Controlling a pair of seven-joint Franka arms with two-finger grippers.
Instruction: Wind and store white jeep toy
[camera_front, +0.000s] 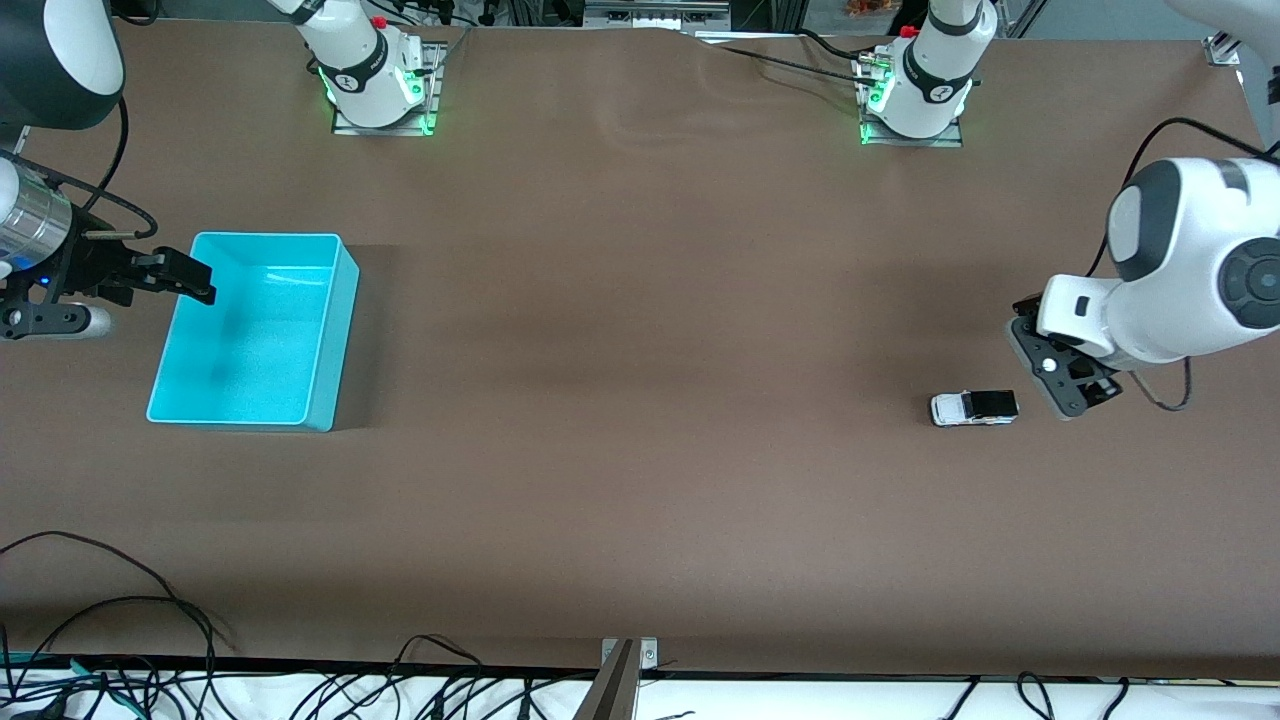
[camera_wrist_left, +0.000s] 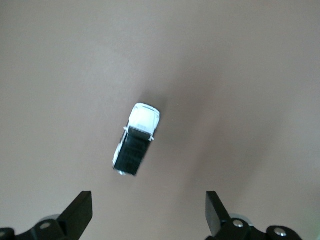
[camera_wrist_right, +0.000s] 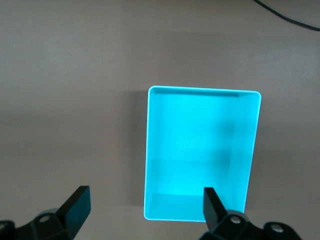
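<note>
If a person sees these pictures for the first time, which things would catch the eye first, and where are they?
The bright turquoise bin stands out most on the brown table, at the right arm's end, with nothing in it. The small white jeep toy sits alone on the table toward the left arm's end. The open left gripper hangs beside the toy, and the open right gripper hovers at the bin's edge.

High front camera overlooks whole table; wrist cameras look straight down.

Both arms are glossy white with dark grey joint caps and black cables; bases glow green, each apparently topped by a red button.
</note>
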